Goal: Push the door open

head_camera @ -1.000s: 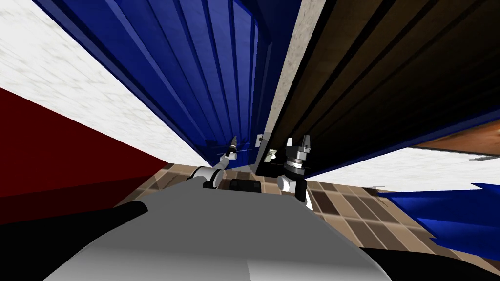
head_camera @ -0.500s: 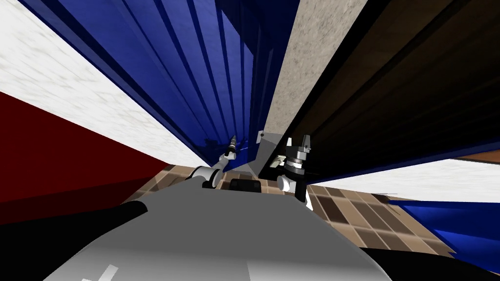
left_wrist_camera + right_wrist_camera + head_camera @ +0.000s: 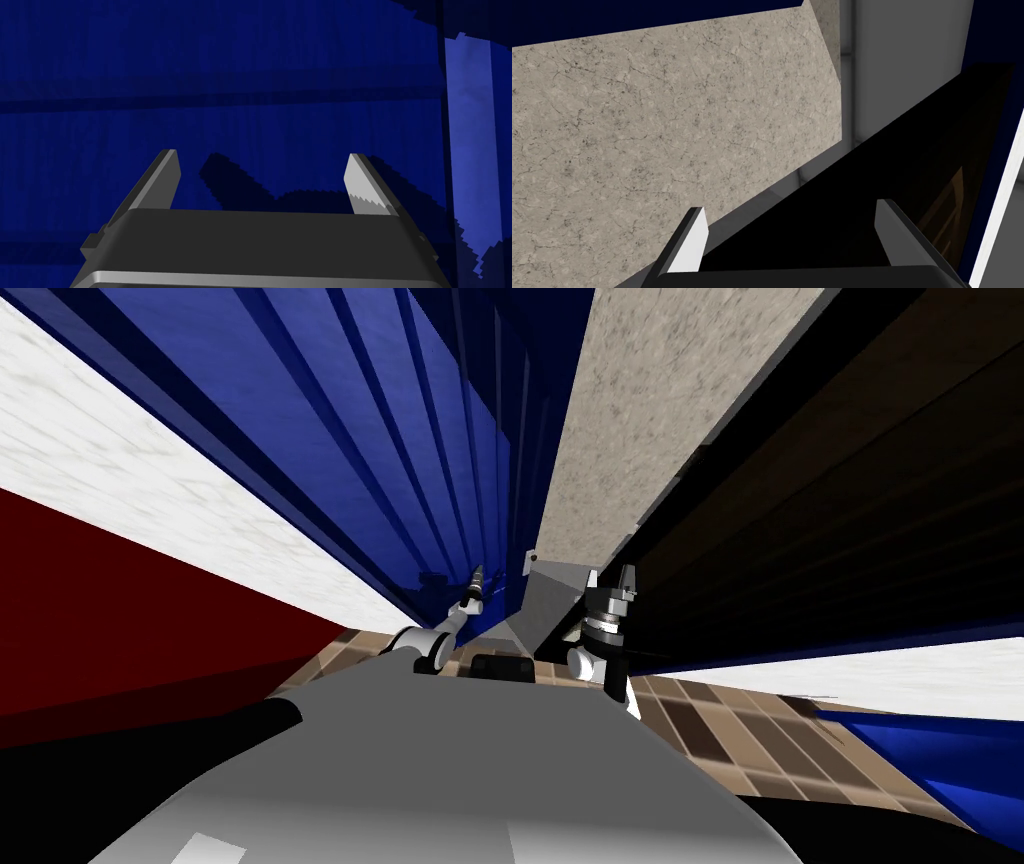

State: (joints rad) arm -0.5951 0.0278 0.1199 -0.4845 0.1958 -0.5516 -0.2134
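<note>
1. One blue panelled door [image 3: 400, 438] rises ahead of the robot, spreading from 10 to 12 o'clock in the head view. Its free edge, with a small pale plate [image 3: 533, 556], stands at 12.
2. Past that edge a gap shows one speckled grey wall [image 3: 640, 418] at 1 o'clock. One dark brown ribbed surface [image 3: 850, 488] fills 2 to 3 o'clock.
3. Two tools are raised, each with two fingers.
4. The left arm reaches forward. The left tool [image 3: 478, 580] sits close against the door near its free edge and casts a shadow on the panel. Whether it touches cannot be told. Its fingers are spread wide and hold nothing.
5. The right tool [image 3: 612, 578] points up between the speckled wall and the dark surface, fingers wide apart and empty.
6. A brown tiled floor [image 3: 720, 718] lies at 4 o'clock.
</note>
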